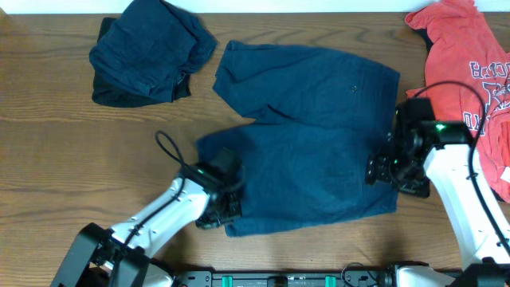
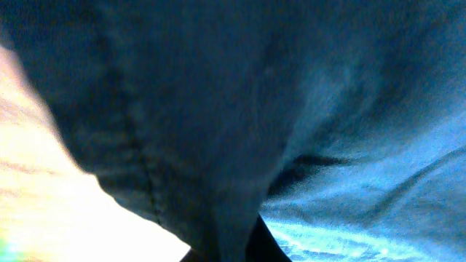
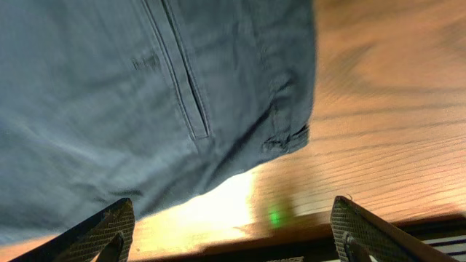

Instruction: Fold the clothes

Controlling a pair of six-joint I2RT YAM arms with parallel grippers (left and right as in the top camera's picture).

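You see one shorts (image 1: 311, 143) spread flat, one navy heap (image 1: 147, 56), one red shirt (image 1: 466, 72). Your right gripper (image 3: 231, 222) gapes wide; left gripper (image 1: 225, 206): shut.

1. Shorts (image 1: 311, 135), mid-counter, are showing plain navy blue with matching seams.
2. Pile (image 1: 147, 52) near the far left corner is showing darker navy over black.
3. T-shirt (image 1: 458, 64) at the far right corner is showing red-orange, carrying white and navy lettering.
4. Counter (image 1: 48, 159) is showing brown wood grain.
5. Arms (image 1: 450, 177) are showing white with black ends.
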